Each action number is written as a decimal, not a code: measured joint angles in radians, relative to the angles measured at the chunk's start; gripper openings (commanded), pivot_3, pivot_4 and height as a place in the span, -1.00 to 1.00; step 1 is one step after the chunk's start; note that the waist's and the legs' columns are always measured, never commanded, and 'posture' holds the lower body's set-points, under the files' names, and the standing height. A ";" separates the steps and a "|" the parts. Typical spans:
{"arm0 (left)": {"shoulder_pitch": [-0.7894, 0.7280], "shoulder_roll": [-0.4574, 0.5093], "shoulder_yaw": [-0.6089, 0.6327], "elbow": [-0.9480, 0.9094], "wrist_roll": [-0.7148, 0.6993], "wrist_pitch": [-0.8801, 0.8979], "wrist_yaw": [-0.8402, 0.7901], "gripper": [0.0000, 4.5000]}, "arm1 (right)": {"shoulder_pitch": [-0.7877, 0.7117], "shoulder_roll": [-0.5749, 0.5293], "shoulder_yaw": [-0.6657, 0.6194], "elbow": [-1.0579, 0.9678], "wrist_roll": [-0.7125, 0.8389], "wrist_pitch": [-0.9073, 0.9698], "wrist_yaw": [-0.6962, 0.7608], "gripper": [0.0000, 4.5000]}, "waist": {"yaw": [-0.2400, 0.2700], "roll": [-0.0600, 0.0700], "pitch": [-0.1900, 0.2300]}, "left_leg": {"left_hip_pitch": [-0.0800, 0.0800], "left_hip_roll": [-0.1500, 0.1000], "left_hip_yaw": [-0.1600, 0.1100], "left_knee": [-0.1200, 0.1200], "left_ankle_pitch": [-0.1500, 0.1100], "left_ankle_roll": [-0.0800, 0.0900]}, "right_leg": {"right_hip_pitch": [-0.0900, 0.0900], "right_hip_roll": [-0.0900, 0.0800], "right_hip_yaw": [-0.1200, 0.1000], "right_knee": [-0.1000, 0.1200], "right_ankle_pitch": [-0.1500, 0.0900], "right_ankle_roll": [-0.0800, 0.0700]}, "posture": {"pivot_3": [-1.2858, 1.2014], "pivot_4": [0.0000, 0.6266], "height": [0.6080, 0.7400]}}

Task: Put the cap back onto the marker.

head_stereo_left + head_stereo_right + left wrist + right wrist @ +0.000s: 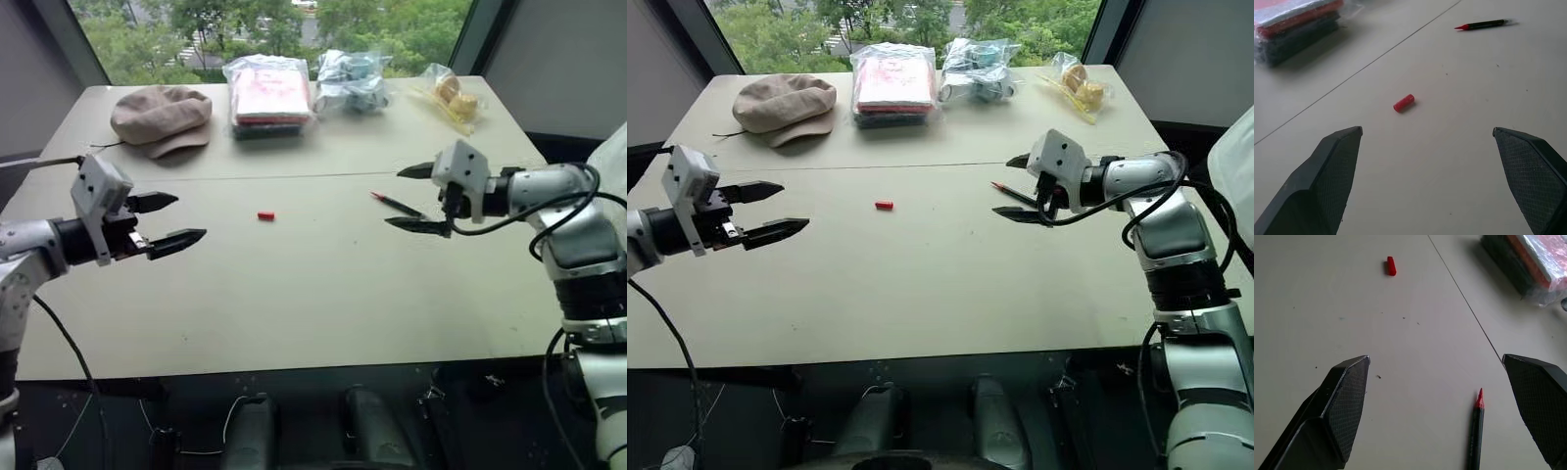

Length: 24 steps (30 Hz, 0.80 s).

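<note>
The small red cap (265, 215) lies on its side on the beige table (294, 294), near the middle; it is also seen as the cap (1403, 103) and the cap (1391, 265). The marker (397, 204), a slim black stick with a red tip, lies flat to the cap's right, also seen as the marker (1483, 24) and the marker (1475, 431). My right gripper (419, 198) hovers open just over the marker's far end, holding nothing. At the table's left, my left gripper (167, 221) stands open and empty, well apart from the cap.
Along the table's far edge lie a beige cloth hat (162, 117), a bagged red and dark stack (269, 98), a bag of bluish items (351, 78) and a bag of yellowish items (451, 95). A seam line (294, 176) crosses the table.
</note>
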 measured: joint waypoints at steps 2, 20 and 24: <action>-0.006 0.001 0.000 0.010 -0.001 -0.001 -0.018 0.99 | -0.004 -0.001 -0.001 0.000 0.000 0.001 0.002 1.00 | 0.001 0.000 0.000 | 0.000 0.000 0.000 0.000 0.000 0.000 | 0.000 0.000 0.000 0.000 0.000 0.000 | 0.03 -0.52 1.00; -0.049 -0.003 -0.019 0.074 0.019 -0.036 -0.035 0.99 | -0.005 0.001 -0.001 -0.049 0.001 0.044 -0.015 1.00 | 0.002 0.000 0.000 | -0.001 0.000 0.000 0.000 0.000 0.000 | 0.000 0.000 0.000 0.000 0.001 0.002 | 0.03 -0.52 1.00; -0.078 -0.015 -0.053 0.118 0.036 -0.069 -0.041 0.99 | -0.004 0.003 -0.001 -0.050 0.001 0.043 -0.021 1.00 | 0.002 0.000 0.000 | -0.001 0.000 0.000 0.000 0.000 0.000 | 0.000 0.000 0.000 0.000 0.001 0.002 | 0.03 -0.52 1.00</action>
